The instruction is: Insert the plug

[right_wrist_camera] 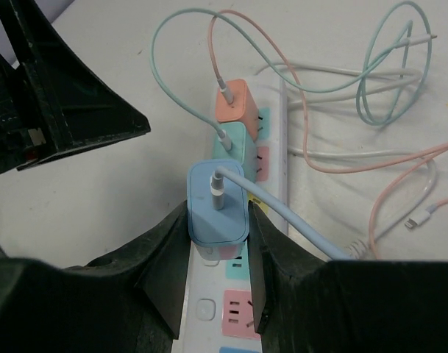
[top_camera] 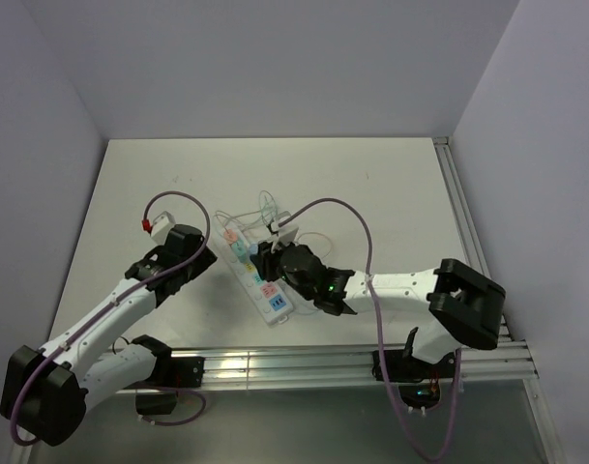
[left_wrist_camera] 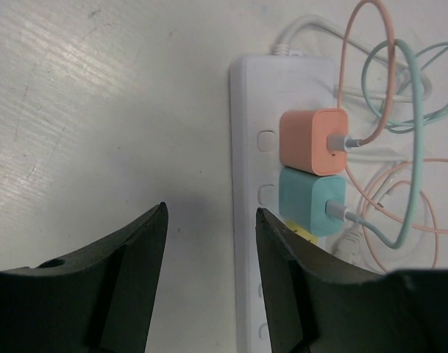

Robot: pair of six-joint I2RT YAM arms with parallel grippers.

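One blue plug [right_wrist_camera: 218, 193] sits pinched in the right gripper [right_wrist_camera: 217, 220], left gripper [left_wrist_camera: 211, 220] gapes empty, so press straight down, upright

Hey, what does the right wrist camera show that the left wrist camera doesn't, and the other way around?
Right wrist only: the right claw shut on a blue charger at the power strip, and a loose white cable connector lying on the table. Left wrist only: that the left claw is open and empty, hanging at the strip's edge. Both: the orange charger and teal charger plugged into the strip side by side.
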